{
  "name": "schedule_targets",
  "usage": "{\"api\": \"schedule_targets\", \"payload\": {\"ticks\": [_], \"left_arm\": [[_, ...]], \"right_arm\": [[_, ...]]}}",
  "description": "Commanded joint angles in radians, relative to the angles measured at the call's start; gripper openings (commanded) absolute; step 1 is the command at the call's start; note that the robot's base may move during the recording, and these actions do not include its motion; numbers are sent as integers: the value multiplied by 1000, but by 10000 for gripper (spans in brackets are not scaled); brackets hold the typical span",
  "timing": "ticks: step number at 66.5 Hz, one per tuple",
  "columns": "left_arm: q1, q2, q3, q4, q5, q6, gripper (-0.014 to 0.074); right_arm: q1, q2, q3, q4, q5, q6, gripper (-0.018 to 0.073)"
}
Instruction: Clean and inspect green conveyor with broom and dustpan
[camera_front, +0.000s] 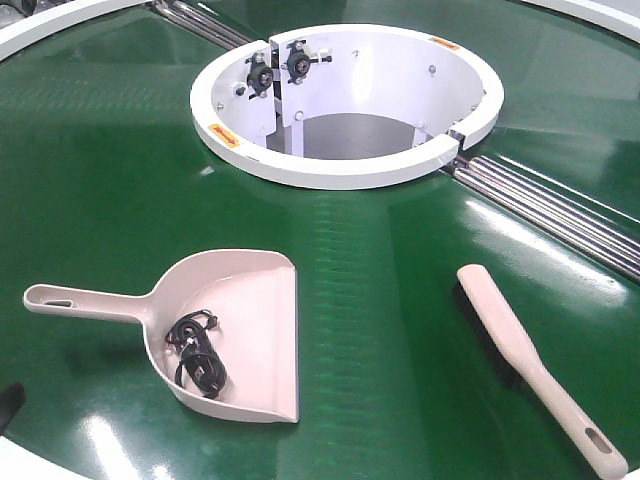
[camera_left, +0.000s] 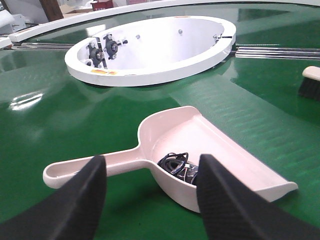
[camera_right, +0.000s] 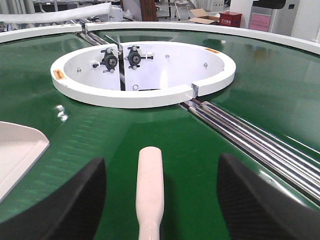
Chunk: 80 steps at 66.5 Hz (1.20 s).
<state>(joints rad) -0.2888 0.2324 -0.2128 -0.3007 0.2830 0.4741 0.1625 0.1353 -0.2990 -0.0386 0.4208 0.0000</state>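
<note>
A beige dustpan (camera_front: 245, 300) lies on the green conveyor (camera_front: 380, 300) at the front left, handle pointing left. A tangle of black cable (camera_front: 197, 352) lies inside it. A beige hand brush (camera_front: 520, 350) with dark bristles lies at the front right, handle toward me. My left gripper (camera_left: 150, 175) is open and empty, well above the table and back from the dustpan (camera_left: 210, 135); the cable (camera_left: 175, 164) shows between the fingers. My right gripper (camera_right: 161, 165) is open, its fingers well above the table and away from the brush (camera_right: 150, 185), which only shows between them in the view.
A white ring (camera_front: 345, 170) surrounds a round opening in the middle of the belt, with black fittings on its inner wall. Steel rollers (camera_front: 560, 210) run from the ring to the right. The dustpan's corner (camera_right: 17, 150) shows at the left of the right wrist view.
</note>
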Motion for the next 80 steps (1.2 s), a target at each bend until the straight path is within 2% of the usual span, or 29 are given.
{"api": "schedule_targets", "payload": {"ticks": [1,8,12,14,21,77,80], "left_arm": [[-6,9,-27,-17,-75,-15,332],[-6,9,-27,-17,-69,-15,156],[-6,9,-27,-22,-67,-15,24],[-6,9,-27,-27,-64,-15,-10],[-6,9,-27,-52,-65,-15,-8],[-6,8,-24,-50,-62,-15,-8],[-4,4,-16,-32,-66,-14,-8]], "right_arm": [[-5,12,-24,0,-68,-14,391],[-5,12,-24,0,-63,-14,214],[-5,12,-24,0,-62,-14,56],[-5,12,-24,0,-62,-14,-13],[-5,12,-24,11,-62,-10,-11],[-5,12,-24,11,-62,-10,-9],[-5,12,-24,11,-62,-10,-9]]}}
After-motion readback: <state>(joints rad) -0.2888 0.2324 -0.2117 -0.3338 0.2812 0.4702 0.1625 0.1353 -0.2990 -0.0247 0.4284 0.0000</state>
